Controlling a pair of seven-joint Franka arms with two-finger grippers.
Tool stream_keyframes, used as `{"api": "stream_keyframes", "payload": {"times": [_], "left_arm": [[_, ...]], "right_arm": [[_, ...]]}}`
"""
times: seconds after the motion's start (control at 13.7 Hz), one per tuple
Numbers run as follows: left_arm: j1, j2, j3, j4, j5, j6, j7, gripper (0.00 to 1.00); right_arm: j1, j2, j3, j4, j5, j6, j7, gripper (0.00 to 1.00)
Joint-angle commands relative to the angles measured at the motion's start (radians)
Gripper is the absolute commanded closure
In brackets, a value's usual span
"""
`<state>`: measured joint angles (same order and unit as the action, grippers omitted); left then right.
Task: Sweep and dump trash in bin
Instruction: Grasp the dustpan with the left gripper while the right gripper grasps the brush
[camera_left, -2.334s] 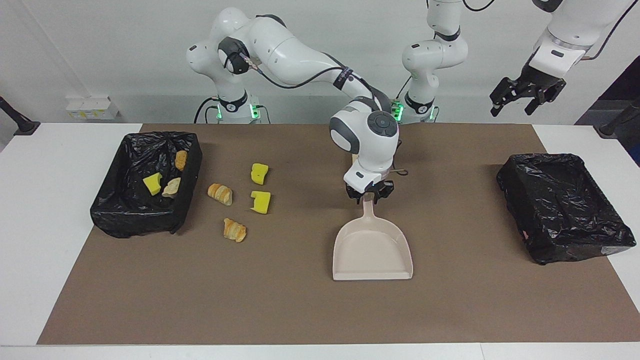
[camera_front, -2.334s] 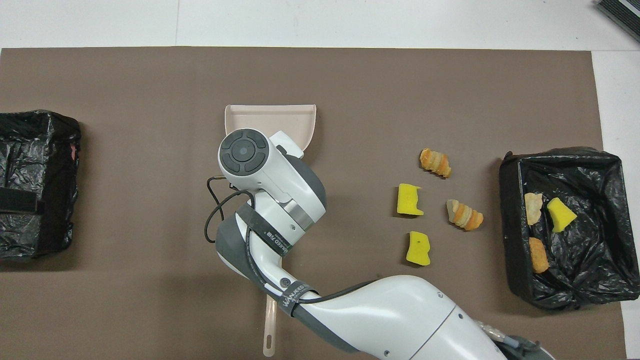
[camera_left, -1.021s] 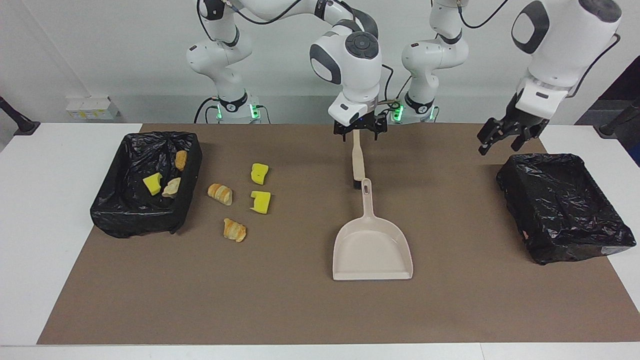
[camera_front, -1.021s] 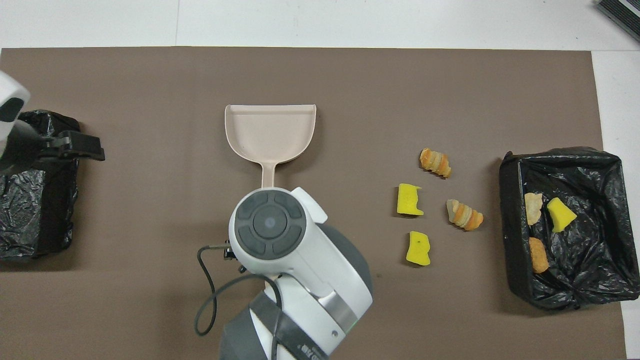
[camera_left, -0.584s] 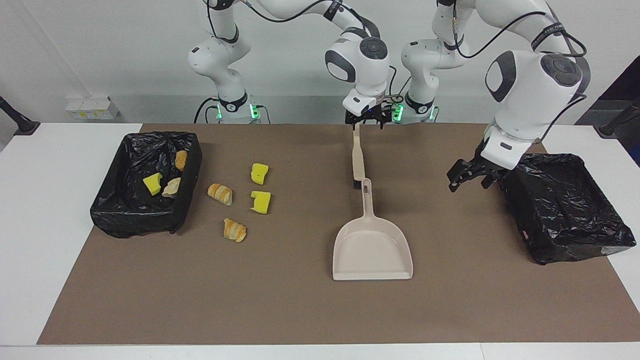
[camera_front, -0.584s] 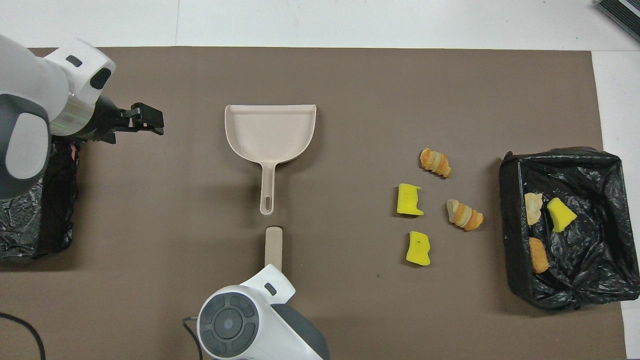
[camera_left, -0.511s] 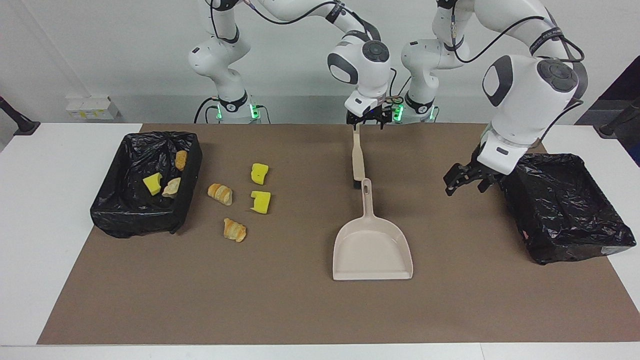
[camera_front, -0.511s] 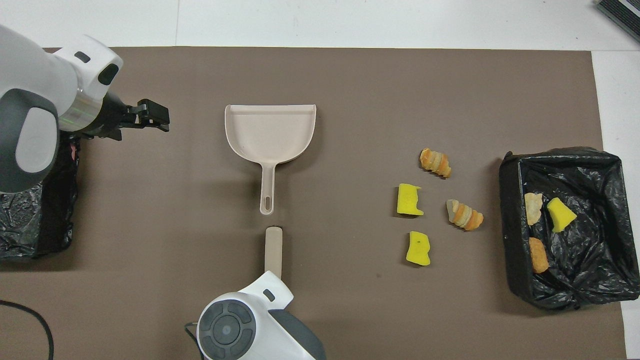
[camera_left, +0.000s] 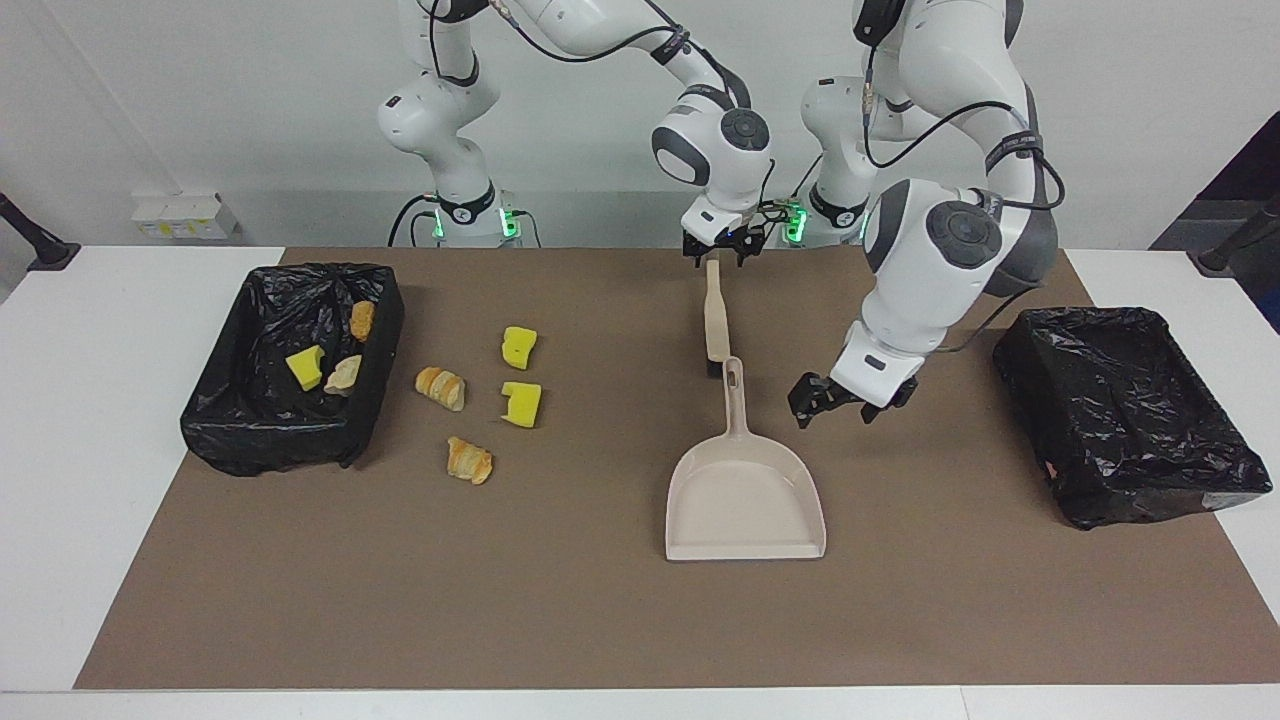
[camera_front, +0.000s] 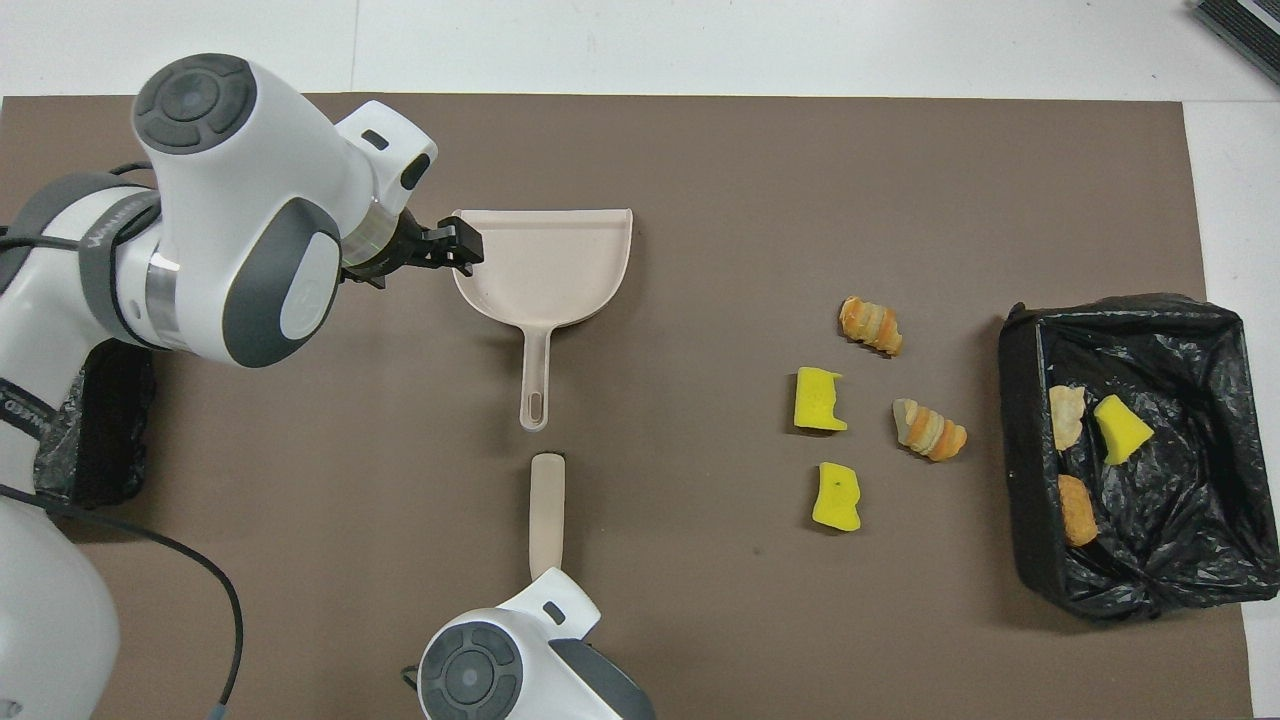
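Scene: a brown mat (camera_left: 560, 620) is spread on a white counter (camera_left: 80, 400); a beige dustpan (camera_left: 745, 500) is laid flat at its middle, with the mouth turned away from the robots.
Brush: a beige-handled brush (camera_left: 714, 320) is laid in line with the dustpan's handle, nearer to the robots, with its dark head just beside the handle's tip.
Trash: four loose pieces (camera_left: 522, 404), two yellow sponge chunks and two croissant-like lumps, are scattered well apart from the dustpan, toward the right arm's end.
Bins: a black-lined bin (camera_left: 260, 450) with three pieces inside is set past the trash from the dustpan; a second lined bin (camera_left: 1130, 470) is set toward the left arm's end.
Right gripper: the right gripper (camera_left: 722, 250) is placed at the brush handle's tip; whether that tip is pinched cannot be told.
Left gripper: the left gripper (camera_left: 835, 405) is held well above the mat beside the dustpan, fingers spread, with nothing held.
Risk, brush: if it is gripped only at the tip, the brush may be swung or dropped.
Risk, dustpan: the pan may be knocked askew by the brush head or by the left gripper.
Risk, trash: the light pieces may be flicked past the pan, whose mouth is not turned toward them.
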<state>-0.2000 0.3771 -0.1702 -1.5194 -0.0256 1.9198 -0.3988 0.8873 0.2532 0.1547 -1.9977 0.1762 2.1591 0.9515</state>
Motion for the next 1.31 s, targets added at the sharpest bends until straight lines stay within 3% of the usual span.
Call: {"api": "stream_keyframes", "payload": {"times": [0.0,0.15,0.36,0.51,0.58,0.66,0.8,1.17,1.24], "left_arm": [[-0.048,0.02,0.012,0.007,0.029,-0.002,-0.037,0.0],[-0.074,0.019,0.012,-0.047,0.027,0.03,-0.045,0.0],[-0.104,0.017,0.011,-0.103,0.027,0.042,-0.043,0.0],[-0.116,0.005,0.011,-0.146,0.024,0.045,-0.041,0.0],[-0.116,0.002,0.008,-0.153,0.017,0.044,-0.045,0.0],[-0.122,-0.006,0.006,-0.169,0.003,0.045,-0.048,0.0],[-0.159,-0.029,0.006,-0.221,-0.01,0.053,-0.057,0.0],[-0.191,-0.033,0.006,-0.237,-0.01,0.042,-0.06,0.0],[-0.194,-0.038,0.005,-0.251,-0.011,0.041,-0.069,0.06]], "right_arm": [[0.005,-0.028,-0.007,-0.026,-0.001,0.021,0.032,0.39],[0.004,-0.032,-0.01,-0.026,-0.001,0.019,0.038,0.41],[0.004,-0.046,-0.01,-0.026,-0.006,0.016,0.076,0.58],[0.002,-0.057,-0.009,-0.029,-0.015,-0.004,0.078,0.63],[0.002,-0.063,-0.009,-0.033,-0.017,-0.013,0.078,0.74],[0.002,-0.066,-0.009,-0.038,-0.017,-0.018,0.079,0.97],[0.002,-0.065,-0.01,-0.032,-0.018,-0.022,0.118,1.0],[-0.007,-0.106,-0.015,-0.038,-0.024,-0.038,0.159,1.0],[-0.017,-0.124,-0.015,-0.049,-0.027,-0.044,0.162,1.0]]}}
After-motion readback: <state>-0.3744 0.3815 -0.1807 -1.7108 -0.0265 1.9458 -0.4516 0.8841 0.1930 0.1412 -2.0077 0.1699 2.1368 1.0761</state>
